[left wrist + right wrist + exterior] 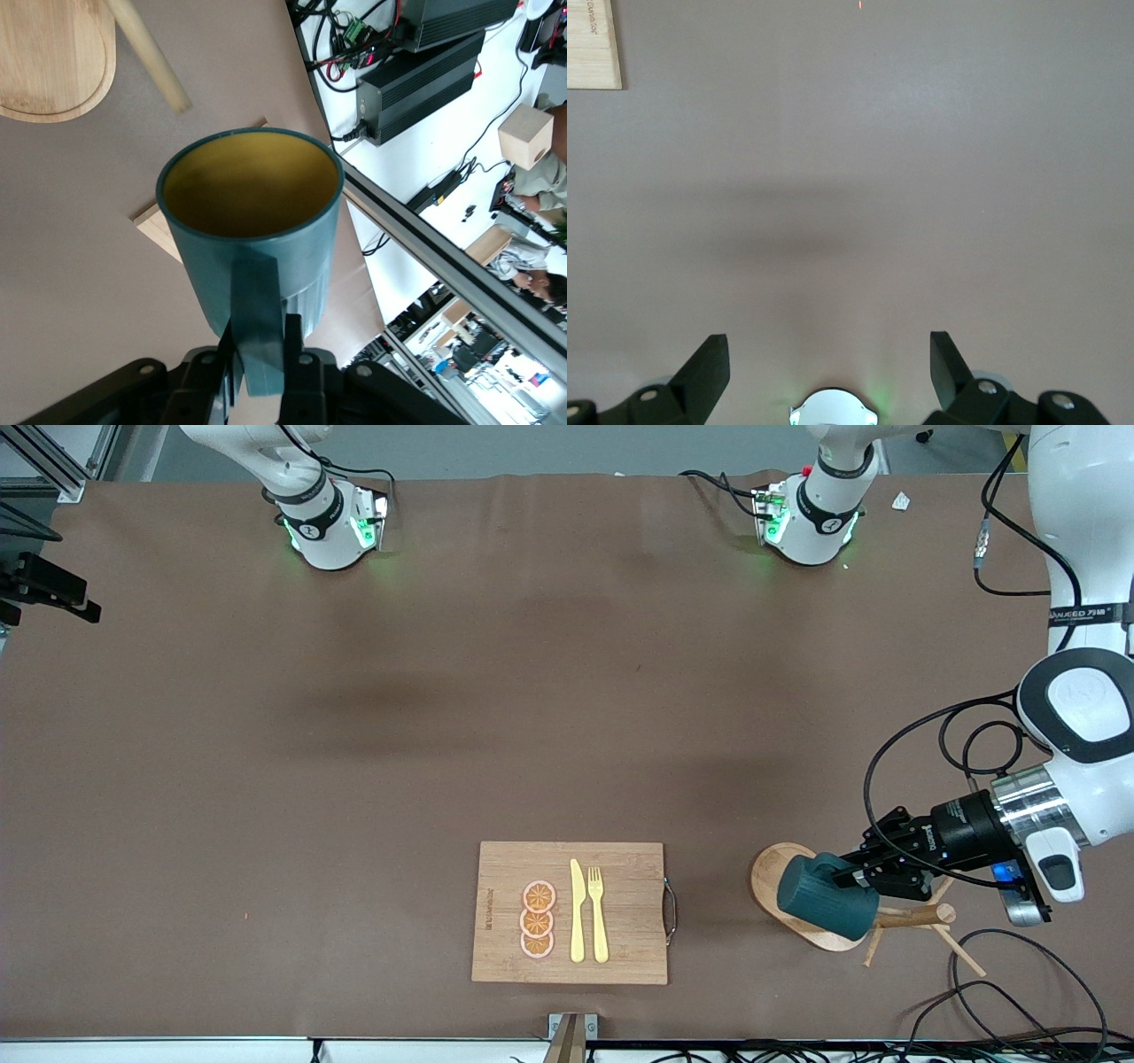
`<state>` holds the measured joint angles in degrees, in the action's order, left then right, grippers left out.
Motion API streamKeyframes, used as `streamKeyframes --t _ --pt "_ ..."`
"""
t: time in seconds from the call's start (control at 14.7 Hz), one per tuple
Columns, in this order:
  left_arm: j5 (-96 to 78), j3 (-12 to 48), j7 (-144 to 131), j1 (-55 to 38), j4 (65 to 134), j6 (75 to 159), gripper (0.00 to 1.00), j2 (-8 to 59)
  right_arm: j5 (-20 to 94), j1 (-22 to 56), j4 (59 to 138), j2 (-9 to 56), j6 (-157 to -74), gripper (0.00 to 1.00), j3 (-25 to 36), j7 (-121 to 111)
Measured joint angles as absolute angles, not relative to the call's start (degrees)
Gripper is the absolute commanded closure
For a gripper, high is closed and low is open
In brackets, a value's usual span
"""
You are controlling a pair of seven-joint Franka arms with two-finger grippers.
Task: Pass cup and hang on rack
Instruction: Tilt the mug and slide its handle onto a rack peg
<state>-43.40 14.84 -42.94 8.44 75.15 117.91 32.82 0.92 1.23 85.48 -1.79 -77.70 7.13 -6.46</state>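
The dark teal cup (824, 897) hangs tipped on its side over the oval base of the wooden rack (769, 872), close beside the rack's post (917, 916). My left gripper (856, 877) is shut on the cup's handle. In the left wrist view the cup (252, 204) shows its yellow-brown inside, and its handle runs down between the fingers of the left gripper (261, 341). The rack base (53, 62) and a peg (146, 49) show past the cup. My right gripper (828, 354) stands open over bare table by its own base, with nothing between its fingers.
A bamboo cutting board (633, 948) with orange slices, a yellow knife and a fork lies near the table's front edge; its corner (589, 44) shows in the right wrist view. Black cables (1019, 983) trail by the rack at the left arm's end.
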Motion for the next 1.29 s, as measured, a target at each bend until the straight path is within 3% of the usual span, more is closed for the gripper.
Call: streamKeyframes --t 1.29 --pt "-48.0 14.6 -42.8 12.0 75.3 117.9 0.86 35.8 0.9 1.2 85.5 -1.8 -77.7 0.0 7.1 -6.5"
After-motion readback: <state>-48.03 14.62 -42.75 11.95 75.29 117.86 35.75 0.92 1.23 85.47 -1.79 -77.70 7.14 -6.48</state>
